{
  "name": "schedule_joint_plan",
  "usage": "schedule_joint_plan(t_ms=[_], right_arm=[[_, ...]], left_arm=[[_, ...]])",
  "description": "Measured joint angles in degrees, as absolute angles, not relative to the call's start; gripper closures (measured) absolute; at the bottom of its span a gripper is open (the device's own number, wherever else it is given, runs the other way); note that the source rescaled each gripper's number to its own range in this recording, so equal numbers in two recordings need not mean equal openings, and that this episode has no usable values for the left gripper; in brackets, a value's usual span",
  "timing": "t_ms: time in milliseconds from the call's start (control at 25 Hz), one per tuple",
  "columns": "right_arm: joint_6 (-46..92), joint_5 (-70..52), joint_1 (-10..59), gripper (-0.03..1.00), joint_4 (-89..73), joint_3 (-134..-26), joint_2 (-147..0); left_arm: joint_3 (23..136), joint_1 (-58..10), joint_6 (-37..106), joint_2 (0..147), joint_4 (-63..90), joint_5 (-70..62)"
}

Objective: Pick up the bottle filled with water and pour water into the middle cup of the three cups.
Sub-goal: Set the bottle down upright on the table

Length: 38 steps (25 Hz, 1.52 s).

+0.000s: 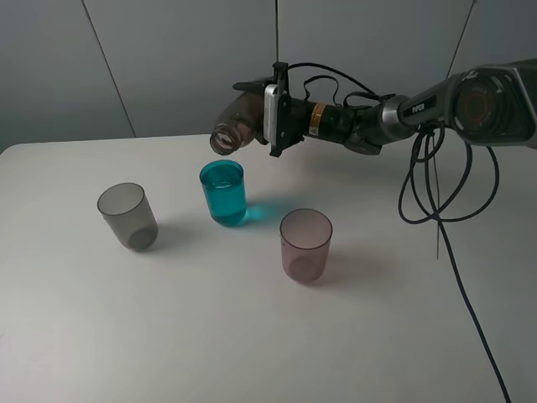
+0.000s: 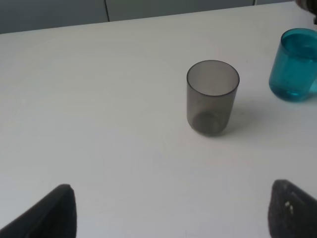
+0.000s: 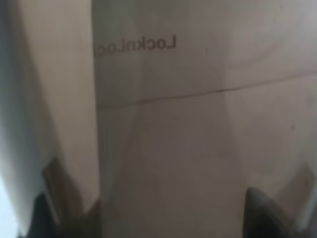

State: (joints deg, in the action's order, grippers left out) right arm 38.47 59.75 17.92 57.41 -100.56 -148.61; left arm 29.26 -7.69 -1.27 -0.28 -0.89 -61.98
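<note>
- Clamping the bottle (image 1: 237, 124) in our right gripper (image 1: 254, 113), we are tipping it over the middle cup (image 1: 223, 195).
- We are holding our left gripper (image 2: 172, 212) with its jaws apart.

High cam looks down on the whole desk (image 1: 252, 336). Left wrist cam sits low behind its claw (image 2: 173, 213), facing the grey cup (image 2: 213, 96) and teal cup (image 2: 296, 64) ahead of it, both also in the high view. Right wrist cam's jammed right up against the bottle (image 3: 198, 124).
</note>
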Motion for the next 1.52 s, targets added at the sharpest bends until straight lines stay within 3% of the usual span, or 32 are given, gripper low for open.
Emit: schedule_joint_plan(t_ms=[400, 640, 1000, 1240, 1520], right_arm=[[-2.7, 60.8, 17.9, 0.97, 52.0, -100.4, -145.8], [-15.2, 53.6, 17.7, 0.97, 46.4, -94.3, -138.8], [-17.0, 37.1, 12.0, 0.97, 28.5, -74.2, -123.0], [-7.1, 41.4, 10.0, 0.97, 7.9, -59.9, -117.3], [0.6, 51.0, 9.9, 0.97, -1.2, -47.9, -117.3]], left_arm=[[29.3, -7.7, -1.3, -0.3, -0.9, -62.0], [29.3, -7.7, -1.3, -0.3, -0.9, -62.0], [29.3, -7.7, -1.3, -0.3, -0.9, -62.0], [29.3, -7.7, -1.3, -0.3, -0.9, -62.0], [29.3, -7.7, -1.3, -0.3, -0.9, -62.0]])
